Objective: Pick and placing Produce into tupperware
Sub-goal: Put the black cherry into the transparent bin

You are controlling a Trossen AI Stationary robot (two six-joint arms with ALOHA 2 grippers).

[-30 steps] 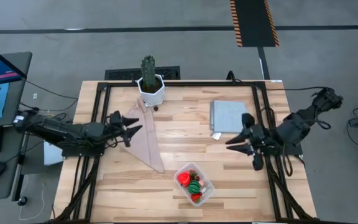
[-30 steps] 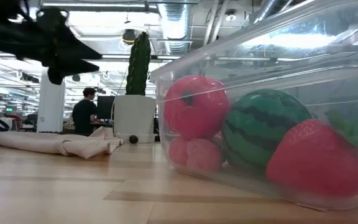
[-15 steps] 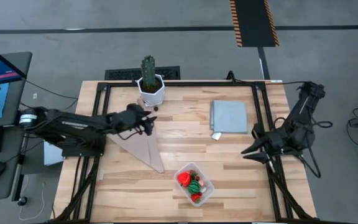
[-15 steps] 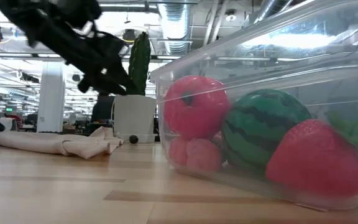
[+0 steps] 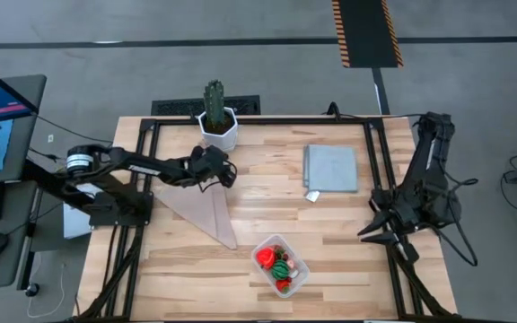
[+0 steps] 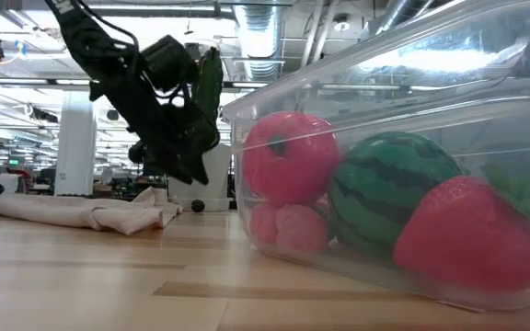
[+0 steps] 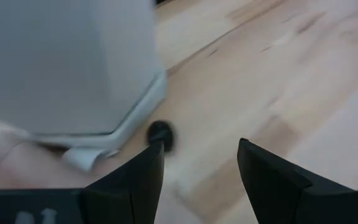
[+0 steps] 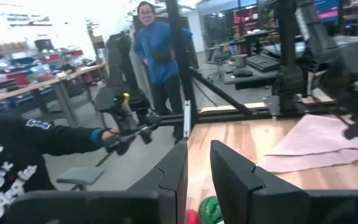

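The clear tupperware (image 5: pixel 296 266) stands near the table's front edge. It holds red produce and a green striped ball (image 6: pixel 389 198). One dark berry (image 7: pixel 161 134) lies on the wood against the foot of the white cactus pot (image 5: pixel 217 128). My left gripper (image 7: pixel 201 162) hovers open just short of that berry, slanting down, and shows low beside the pot in the low view (image 6: pixel 190 173). My right gripper (image 5: pixel 366 235) hangs at the table's right edge, its fingers (image 8: pixel 232 171) a narrow gap apart with nothing between them.
A beige cloth (image 5: pixel 206 211) lies under and in front of my left arm. A flat grey mat (image 5: pixel 330 168) lies at the back right. The tall cactus (image 5: pixel 214 97) stands over the berry. People (image 8: pixel 157 53) are beyond the table; a monitor and keyboard are off the left edge.
My left gripper has swung from the table's left edge toward the cactus pot, sinking and tipping downward, still open. My right gripper has drawn back from beside the grey mat toward the table's right edge and a little nearer.
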